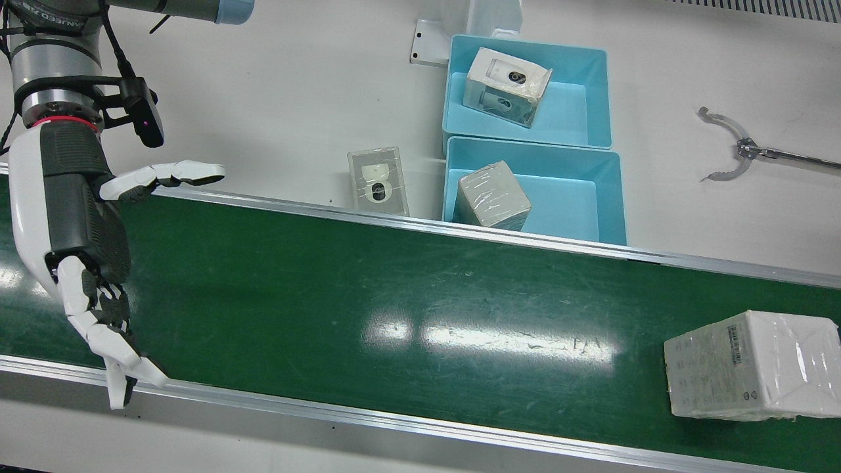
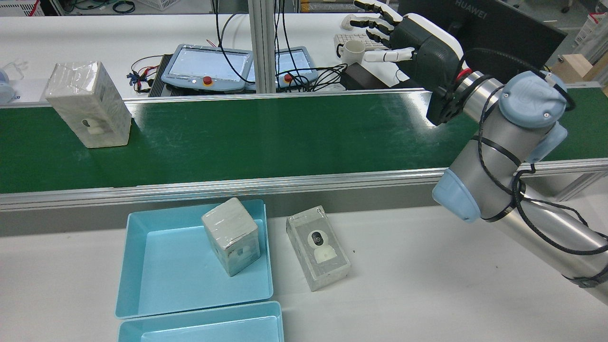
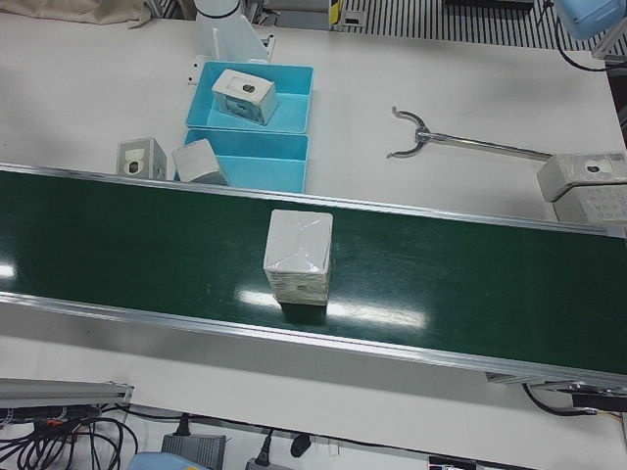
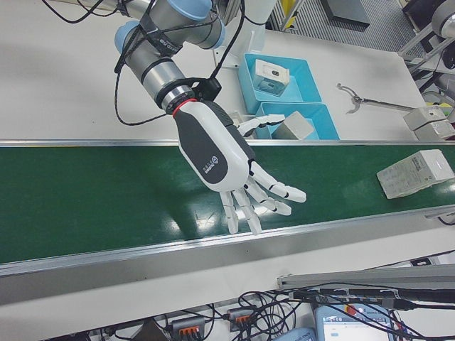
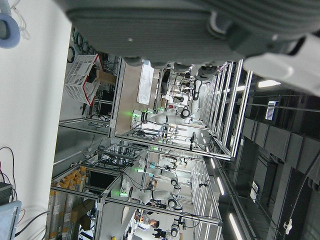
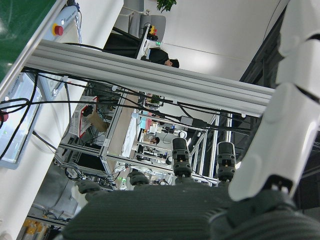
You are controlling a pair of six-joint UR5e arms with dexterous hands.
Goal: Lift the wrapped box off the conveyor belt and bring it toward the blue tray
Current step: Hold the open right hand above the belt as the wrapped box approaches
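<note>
The wrapped white box lies on the green conveyor belt, at the right end in the front view and far left in the rear view. It also shows in the left-front view and the right-front view. My right hand is open with fingers spread, empty, above the other end of the belt, far from the box; the rear view and the right-front view show it too. Two blue trays stand beside the belt. Only part of my left hand shows, in its own view.
One wrapped box sits in the near tray and another in the far tray. A third lies on the white table beside the trays. A grabber tool lies on the table.
</note>
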